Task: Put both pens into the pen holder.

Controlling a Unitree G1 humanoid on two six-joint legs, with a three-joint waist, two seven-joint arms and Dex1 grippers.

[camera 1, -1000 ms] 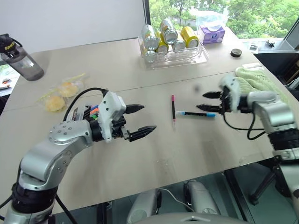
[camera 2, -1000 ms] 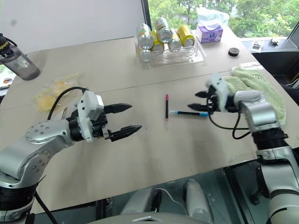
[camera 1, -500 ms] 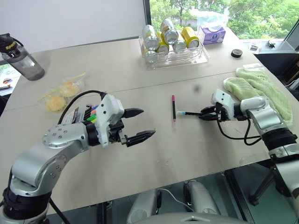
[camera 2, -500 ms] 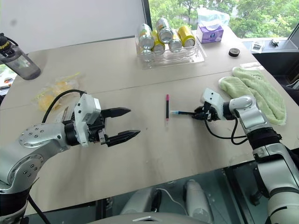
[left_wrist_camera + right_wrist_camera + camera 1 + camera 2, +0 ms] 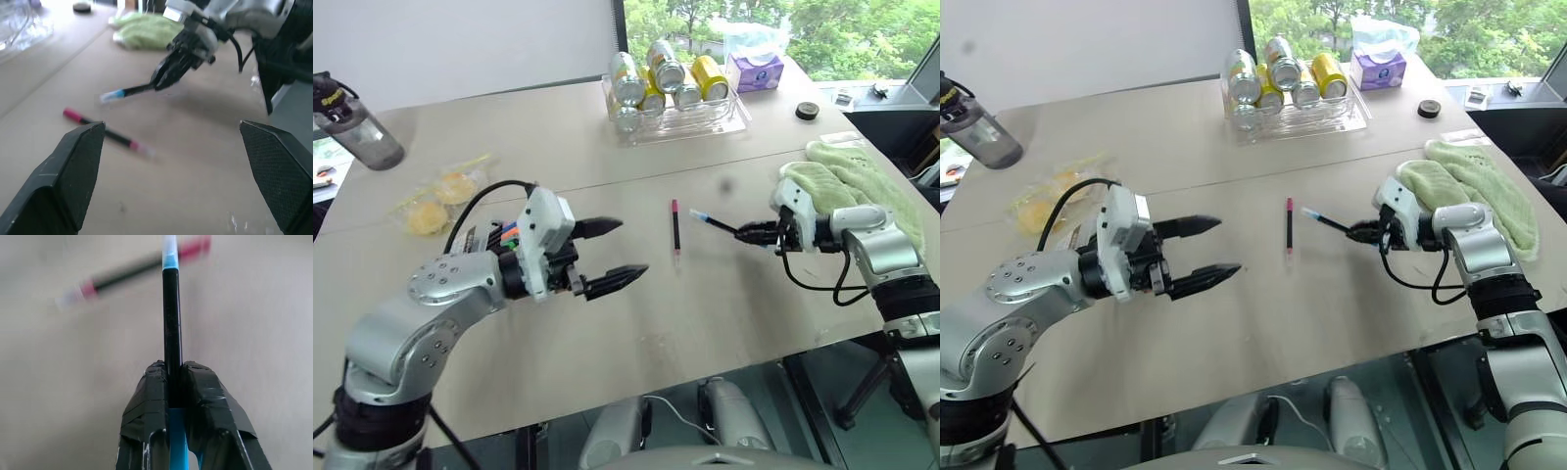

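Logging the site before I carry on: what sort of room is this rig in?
Probably an office or break room: a long beige table by a window with trees outside, holding a tray of cans, a tissue box and a water bottle.

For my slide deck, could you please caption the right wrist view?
Right end effector shut on the blue-capped pen, pink-ended pen lying on the table beyond.

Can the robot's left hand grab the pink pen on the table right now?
Probably yes. The left gripper is open, and only bare table lies between it and the pink-ended pen.
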